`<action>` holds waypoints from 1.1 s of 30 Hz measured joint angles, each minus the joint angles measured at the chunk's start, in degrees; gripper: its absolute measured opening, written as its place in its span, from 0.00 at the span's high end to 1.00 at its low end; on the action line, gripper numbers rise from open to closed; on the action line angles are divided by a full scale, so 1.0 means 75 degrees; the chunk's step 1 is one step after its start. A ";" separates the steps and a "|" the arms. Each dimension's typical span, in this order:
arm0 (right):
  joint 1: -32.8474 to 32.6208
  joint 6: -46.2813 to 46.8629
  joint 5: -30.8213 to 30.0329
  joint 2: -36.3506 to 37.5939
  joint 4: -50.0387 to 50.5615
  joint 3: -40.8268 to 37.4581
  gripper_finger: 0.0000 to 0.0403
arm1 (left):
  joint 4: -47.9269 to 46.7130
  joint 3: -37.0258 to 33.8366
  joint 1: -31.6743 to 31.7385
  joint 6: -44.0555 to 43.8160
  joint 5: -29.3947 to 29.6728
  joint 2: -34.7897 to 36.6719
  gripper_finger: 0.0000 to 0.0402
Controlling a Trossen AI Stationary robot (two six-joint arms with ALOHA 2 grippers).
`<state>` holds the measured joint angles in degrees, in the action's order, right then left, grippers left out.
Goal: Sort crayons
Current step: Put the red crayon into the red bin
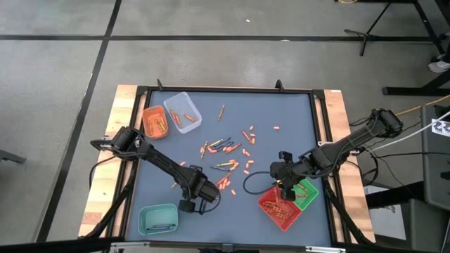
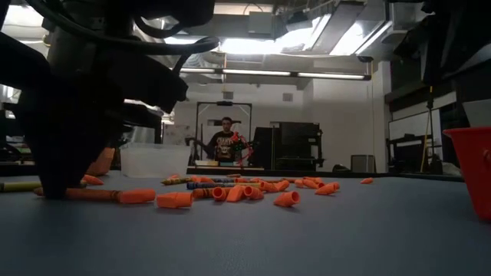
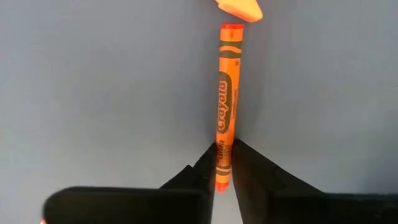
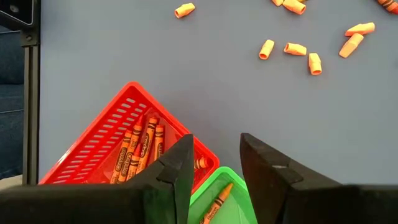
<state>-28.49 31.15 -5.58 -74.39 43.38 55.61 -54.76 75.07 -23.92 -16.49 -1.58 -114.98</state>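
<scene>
the blue-grey table mat (image 1: 281, 112) carries everything: a loose scatter of crayons (image 1: 226, 147) across its middle, a clear tray (image 1: 183, 111) and an orange tray (image 1: 155, 121) at the far left, a teal tray (image 1: 158, 219) at the near left, and a red tray (image 1: 280, 209) touching a green tray (image 1: 306, 193) at the near right.

the left arm reaches in from the left edge and its left gripper (image 1: 188, 187) is down on the mat, between the teal tray and the scatter. in the left wrist view its two dark fingers (image 3: 249, 168) are closing on the near end of one orange crayon (image 3: 225, 99), so the pincer is grasping that crayon, or just about to; the contact looks snug on both sides. the step in hand appears to be the pick. the next move likely calls for a firm pinch, a straight lift clear of the mat, and a carry to the tray that matches the colour.

that crayon lies flat, its long axis running straight away from the gripper, with the far tip close to a short orange stub (image 3: 239, 7).

the right gripper (image 4: 214, 162) hovers over the meeting corner of the red and green trays, its pincer released and empty. several orange crayons (image 4: 140, 149) already lie in the red tray, and two lie in the green.
</scene>
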 joint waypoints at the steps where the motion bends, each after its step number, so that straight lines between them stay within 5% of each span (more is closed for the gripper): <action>1: 0.0000 0.0001 0.0000 0.0000 0.0000 0.0000 0.68 | -0.0003 -0.0003 0.0000 -0.0003 0.0009 0.0000 0.92; 16: 0.0000 -0.0002 -0.0003 0.0000 -0.0092 0.0000 0.68 | 0.0044 -0.0039 0.0031 -0.0154 0.0078 0.0194 1.00; 23: 0.0000 -0.0016 -0.0032 0.0000 -0.0650 -0.0003 0.68 | 0.0555 -0.0035 0.0262 -0.0147 0.0968 0.1003 0.99; 33: 0.0000 -0.0635 -0.2021 0.0000 -0.1191 -0.0003 0.68 | 0.2591 -0.0026 0.0669 0.0135 0.2133 0.1565 0.98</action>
<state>-28.49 26.38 -20.74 -74.39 34.44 55.59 -35.33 74.87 -18.90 -15.48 14.41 -103.24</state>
